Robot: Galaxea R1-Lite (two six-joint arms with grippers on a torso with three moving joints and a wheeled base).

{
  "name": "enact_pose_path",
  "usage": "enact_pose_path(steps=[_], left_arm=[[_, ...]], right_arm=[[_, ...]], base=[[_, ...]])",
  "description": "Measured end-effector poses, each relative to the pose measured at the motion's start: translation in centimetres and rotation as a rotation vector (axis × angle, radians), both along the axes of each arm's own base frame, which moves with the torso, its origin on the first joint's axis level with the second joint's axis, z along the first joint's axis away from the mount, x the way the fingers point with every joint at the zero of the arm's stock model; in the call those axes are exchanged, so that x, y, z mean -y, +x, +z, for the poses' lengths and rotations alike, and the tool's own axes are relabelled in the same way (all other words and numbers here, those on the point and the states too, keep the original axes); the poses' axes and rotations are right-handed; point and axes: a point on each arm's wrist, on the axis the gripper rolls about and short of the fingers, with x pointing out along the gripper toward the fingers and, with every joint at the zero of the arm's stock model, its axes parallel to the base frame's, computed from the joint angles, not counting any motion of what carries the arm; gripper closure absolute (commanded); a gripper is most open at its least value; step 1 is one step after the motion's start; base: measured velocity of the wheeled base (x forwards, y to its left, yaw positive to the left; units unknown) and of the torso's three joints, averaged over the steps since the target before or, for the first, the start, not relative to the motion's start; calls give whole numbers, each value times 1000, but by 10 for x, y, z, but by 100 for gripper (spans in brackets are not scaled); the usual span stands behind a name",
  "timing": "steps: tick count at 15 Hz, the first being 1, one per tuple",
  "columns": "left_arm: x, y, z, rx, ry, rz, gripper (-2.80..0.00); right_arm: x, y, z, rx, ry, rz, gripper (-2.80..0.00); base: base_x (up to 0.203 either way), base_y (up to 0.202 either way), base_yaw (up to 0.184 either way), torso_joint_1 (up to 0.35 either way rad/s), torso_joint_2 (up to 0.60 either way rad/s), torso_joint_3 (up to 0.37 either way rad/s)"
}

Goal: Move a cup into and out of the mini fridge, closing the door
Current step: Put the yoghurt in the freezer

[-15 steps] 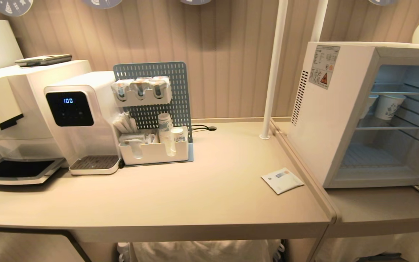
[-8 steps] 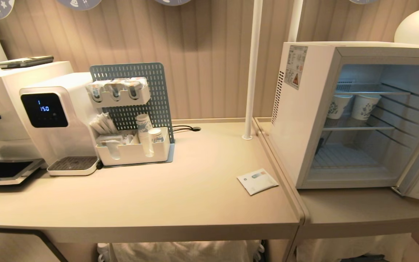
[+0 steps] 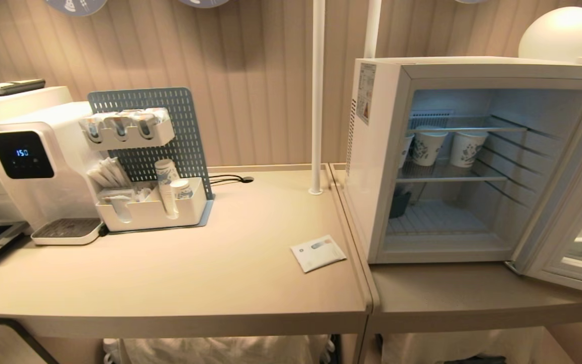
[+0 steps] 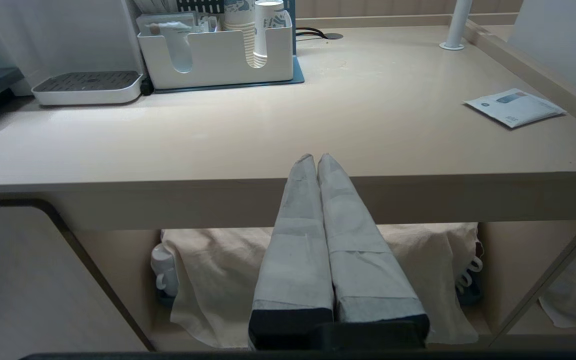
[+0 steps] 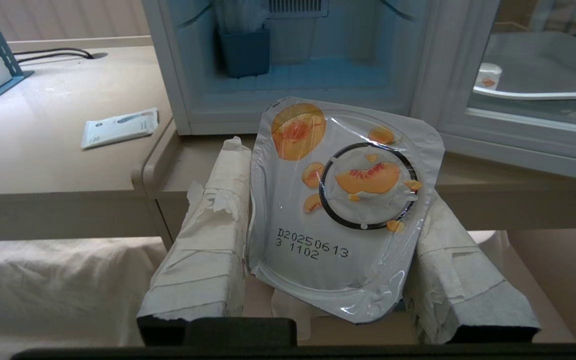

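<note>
Nearest, the cup [image 5: 343, 210] is clamped between the padded fingers [image 5: 208, 250] of the right gripper [image 5: 338, 225], its foil top with orange fruit marks turned to the wrist camera; it is held in front of the fridge [image 3: 377, 167], below the counter's edge and outside the cabinet. The left gripper [image 4: 316, 162] is seen with its fingers pressed together on nothing, low before the counter [image 3: 195, 283] to the left of the fridge. A flat white packet [image 3: 318, 253] is laid on that counter just beside the fridge's left wall. The door [image 3: 574, 237] is swung fully open at the fridge's right side, and a second small pot [image 5: 488, 76] is seen through its glass. Inside the fridge, paper cups [image 3: 445, 147] are stood on the lower clear shelf and a dark bin [image 5: 244, 52] is set on the floor at the back left. Farther left of the fridge, a white organiser [image 3: 152, 210] with stacked cups is placed against the wall.
</note>
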Motion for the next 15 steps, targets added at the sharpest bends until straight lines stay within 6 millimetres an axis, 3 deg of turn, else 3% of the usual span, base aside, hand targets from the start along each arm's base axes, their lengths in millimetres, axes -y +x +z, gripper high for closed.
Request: enact_pose_path(steps=[3, 10, 13, 15], left_arm=[[0, 0, 0, -1, 0, 0, 0], [0, 0, 0, 0, -1, -1, 0], [0, 0, 0, 0, -1, 0, 0], [0, 0, 0, 0, -3, 0, 0]], right_arm=[[0, -1, -1, -20, -2, -1, 0], [0, -2, 2, -27, -8, 6, 0], [-1, -3, 31, -17, 14, 40, 0], [-2, 10, 59, -67, 52, 65, 0]], base=[[78, -157, -12, 0, 0, 1], [6, -6, 0, 2, 2, 0], [0, 0, 0, 0, 0, 0], [0, 0, 0, 0, 0, 0]])
